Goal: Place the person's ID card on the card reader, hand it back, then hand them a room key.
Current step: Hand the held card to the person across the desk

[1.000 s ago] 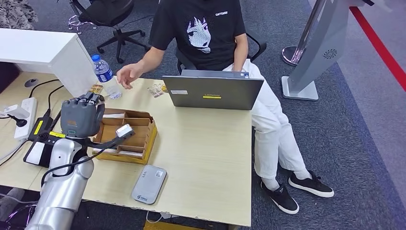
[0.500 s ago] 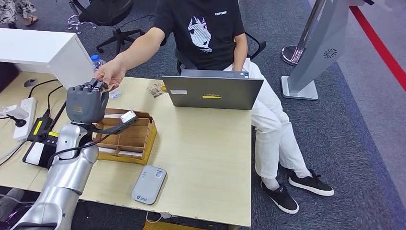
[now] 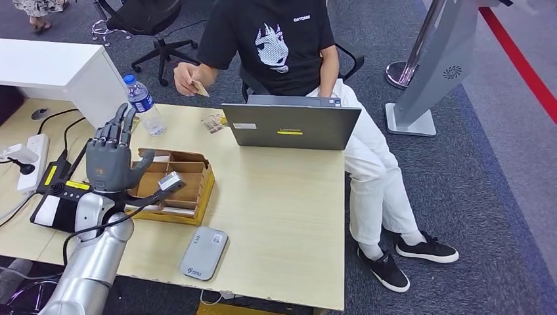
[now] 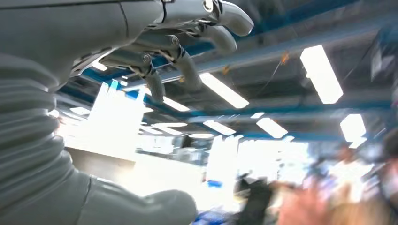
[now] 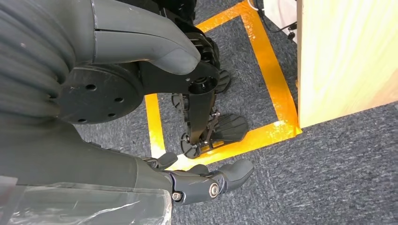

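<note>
Now the left hand (image 3: pixel 111 157) is raised above the brown cardboard box (image 3: pixel 176 187), fingers spread straight and holding nothing. Across the pale wooden worktop (image 3: pixel 282 197), the person's hand (image 3: pixel 187 77) pinches a small flat card (image 3: pixel 200 88). Near the worktop's front edge lies the smooth grey card reader (image 3: pixel 205 252). Down by the carpet, the right hand (image 5: pixel 141 117) hangs with fingers apart, also holding nothing.

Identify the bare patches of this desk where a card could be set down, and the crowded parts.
Free: the table between laptop, wooden organiser and card reader, out to its right edge. Crowded: the far left corner, with bottle, left hand, power strip and cables.
</note>
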Action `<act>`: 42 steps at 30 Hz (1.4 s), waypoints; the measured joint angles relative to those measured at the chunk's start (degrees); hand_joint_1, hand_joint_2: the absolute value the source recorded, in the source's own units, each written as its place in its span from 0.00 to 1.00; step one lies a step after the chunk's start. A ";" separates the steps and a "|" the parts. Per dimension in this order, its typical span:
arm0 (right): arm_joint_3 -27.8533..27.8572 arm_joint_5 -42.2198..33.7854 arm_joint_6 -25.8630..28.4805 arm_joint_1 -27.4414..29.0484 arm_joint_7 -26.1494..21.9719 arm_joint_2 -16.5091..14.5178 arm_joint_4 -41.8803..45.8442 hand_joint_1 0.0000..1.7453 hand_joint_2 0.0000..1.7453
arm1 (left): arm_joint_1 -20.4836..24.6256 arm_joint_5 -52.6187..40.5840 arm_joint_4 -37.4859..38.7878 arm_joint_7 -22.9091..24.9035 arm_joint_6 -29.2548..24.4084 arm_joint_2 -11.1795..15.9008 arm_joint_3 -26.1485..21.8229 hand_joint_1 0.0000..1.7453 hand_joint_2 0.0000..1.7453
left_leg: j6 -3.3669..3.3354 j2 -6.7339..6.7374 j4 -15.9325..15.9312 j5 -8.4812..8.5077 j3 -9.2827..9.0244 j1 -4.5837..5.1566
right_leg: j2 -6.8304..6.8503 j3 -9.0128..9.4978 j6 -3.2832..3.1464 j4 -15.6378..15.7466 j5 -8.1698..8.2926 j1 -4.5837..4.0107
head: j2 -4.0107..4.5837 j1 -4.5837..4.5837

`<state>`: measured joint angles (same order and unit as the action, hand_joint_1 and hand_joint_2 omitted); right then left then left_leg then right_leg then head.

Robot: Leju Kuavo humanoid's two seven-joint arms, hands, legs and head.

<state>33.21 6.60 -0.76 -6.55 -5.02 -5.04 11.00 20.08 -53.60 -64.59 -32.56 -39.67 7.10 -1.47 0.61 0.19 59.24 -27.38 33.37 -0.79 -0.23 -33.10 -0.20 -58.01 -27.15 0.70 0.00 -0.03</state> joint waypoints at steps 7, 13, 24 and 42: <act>2.87 -3.11 -0.54 1.89 -1.72 -0.14 0.01 0.00 1.00 | -14.45 48.53 -20.98 -7.23 6.06 -6.06 -16.12 0.00 1.00 | 0.00 0.22 -0.02 -0.22 0.09 -0.03 | -0.24 -0.15 0.03 0.01 -0.15 -0.01 | 0.00 0.10; 5.08 -3.78 -0.38 2.57 -1.59 -0.14 0.02 0.00 1.00 | -19.68 61.72 -28.99 -7.52 19.97 -10.11 -35.28 0.00 1.00 | 0.01 0.11 -0.03 -0.22 0.12 -0.08 | -0.09 -0.15 0.00 0.01 -0.24 -0.04 | 0.00 0.14; 5.98 -0.72 2.98 2.56 2.88 0.21 0.10 0.00 1.00 | -19.03 71.26 -15.84 -6.05 36.82 -7.72 -51.63 0.00 1.00 | 0.06 0.09 -0.10 -0.25 -0.08 -0.03 | -0.10 0.05 -0.02 0.00 -0.22 0.00 | 0.00 0.10; 3.94 7.15 2.57 2.62 8.81 2.80 0.13 0.48 1.00 | -15.42 76.96 46.12 14.90 35.57 5.34 -65.99 0.52 1.00 | 0.09 0.01 -0.13 -0.24 -0.06 0.05 | -0.03 0.00 -0.01 0.06 -0.23 0.02 | 0.00 0.34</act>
<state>37.15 13.75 1.81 -3.93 3.79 -2.25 11.13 4.67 23.35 -18.47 -17.67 -4.10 12.44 -67.47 0.70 0.21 59.11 -27.62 33.31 -0.74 -0.25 -33.10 -0.21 -57.96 -27.38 0.72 0.00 0.31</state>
